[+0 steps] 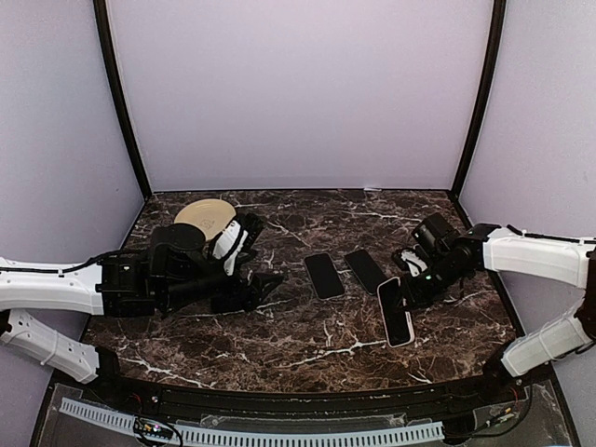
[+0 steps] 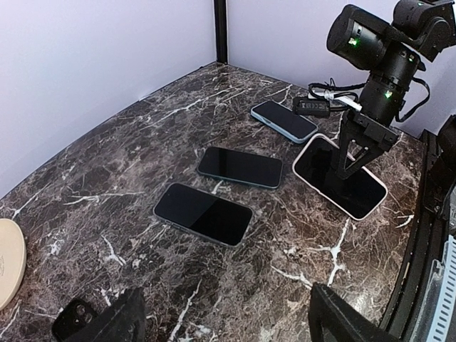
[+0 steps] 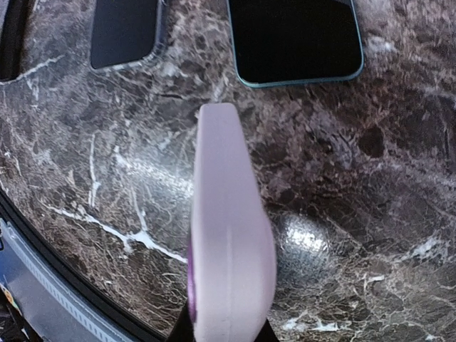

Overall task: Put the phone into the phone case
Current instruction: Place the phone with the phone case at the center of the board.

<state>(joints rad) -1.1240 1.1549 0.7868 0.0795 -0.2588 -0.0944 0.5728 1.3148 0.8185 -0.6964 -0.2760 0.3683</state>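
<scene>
Top external view put your right pincer (image 1: 408, 284) on the right side of the worktop (image 1: 307, 345). It was pinched narrow on the pale phone case (image 1: 396, 312), near the end closest to its arm. The case sat just right of two bare dark phones, the nearer phone (image 1: 323, 276) and a second phone (image 1: 365, 270).

From the left wrist, the case showed a dark glossy face inside its pale rim. You could not tell whether a phone already sat in it. The right wrist view ran straight along the case's thin edge, with the fingers gripping at the bottom of frame.

Your left pincer (image 1: 256, 291) stood wide and held nothing, high over the left half of the worktop and well apart from the nearer phone.

By my reading you were at the set-up step, with the case secured and no phone picked yet. The next move called for the right arm to set the case down on the worktop. The right grip had to let the case go there.

The left arm lay stretched from the left, its fingers pointing toward the phones. The right arm came in from the right, with its wrist bent down onto the case.
</scene>
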